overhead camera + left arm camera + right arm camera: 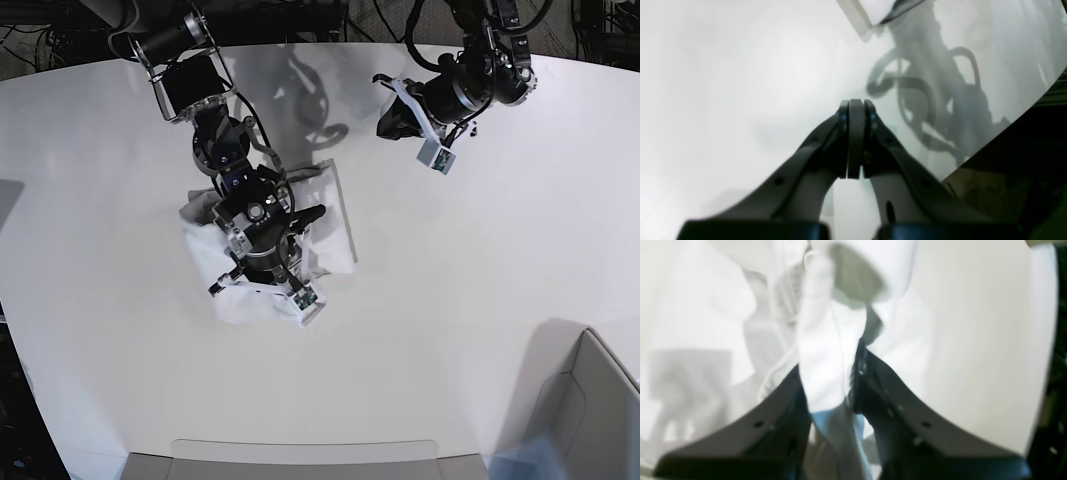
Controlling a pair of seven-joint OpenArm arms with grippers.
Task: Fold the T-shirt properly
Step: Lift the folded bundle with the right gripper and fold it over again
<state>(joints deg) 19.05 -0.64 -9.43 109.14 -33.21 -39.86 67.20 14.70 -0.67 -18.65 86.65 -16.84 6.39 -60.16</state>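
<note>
The T-shirt (pixel 332 212) is a bunched white heap at the left-middle of the table, partly hidden under my right arm (pixel 262 235). In the right wrist view, my right gripper (pixel 828 360) is shut on a thick fold of the T-shirt (pixel 826 350), and the fabric runs up and away between the fingers. My left gripper (pixel 856 104) is shut with its pads pressed together and nothing between them. It hovers over bare tabletop, a short way from the shirt, near the table's back edge (pixel 392 120).
The white table (pixel 480 300) ends in a curved edge (pixel 1007 128) close to my left gripper, with dark space beyond. The arm's shadow (pixel 940 96) falls on the surface there. A grey bin (pixel 590 405) stands at the front right corner.
</note>
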